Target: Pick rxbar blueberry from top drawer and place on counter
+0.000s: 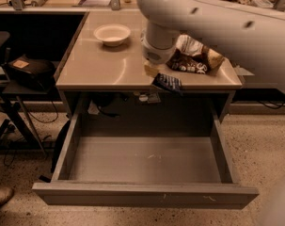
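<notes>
I see the small flat dark navy-blue snack bar (168, 83) at the front edge of the smooth beige-grey bench (97, 67), a little right of the middle, with its near end over the edge. The pincer (152, 69) is just beside it on the left, under the thick white arm (203, 18). It is shut, but I cannot tell whether it grips the bar. Behind the bar lies a brown-and-white chip bag (194, 58), and a white round bowl (112, 34) stands toward the back left corner. Below, the wide grey metal drawer (146, 194) is pulled out.

White dimpled arm (217, 27), gripper (152, 69) above counter (99, 69)
</notes>
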{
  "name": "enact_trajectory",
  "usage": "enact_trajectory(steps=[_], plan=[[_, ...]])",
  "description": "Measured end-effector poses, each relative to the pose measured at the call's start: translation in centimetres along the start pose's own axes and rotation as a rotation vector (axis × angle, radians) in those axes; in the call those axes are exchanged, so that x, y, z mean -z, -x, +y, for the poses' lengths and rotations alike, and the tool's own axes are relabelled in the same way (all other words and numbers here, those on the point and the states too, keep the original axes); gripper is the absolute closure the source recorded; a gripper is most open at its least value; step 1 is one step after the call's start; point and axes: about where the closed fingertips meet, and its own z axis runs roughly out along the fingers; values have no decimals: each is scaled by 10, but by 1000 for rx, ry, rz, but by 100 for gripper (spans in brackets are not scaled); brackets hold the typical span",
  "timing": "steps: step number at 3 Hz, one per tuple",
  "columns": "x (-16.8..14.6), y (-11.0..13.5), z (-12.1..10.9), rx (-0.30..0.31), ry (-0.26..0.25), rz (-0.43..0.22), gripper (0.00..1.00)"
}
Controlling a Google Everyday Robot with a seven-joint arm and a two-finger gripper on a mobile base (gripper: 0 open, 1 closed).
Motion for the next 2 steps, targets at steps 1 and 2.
enact_trajectory(steps=[1, 2], plan=[[-55, 65, 5, 87, 158, 52, 100], [-61, 85, 9, 115, 198, 56, 100]])
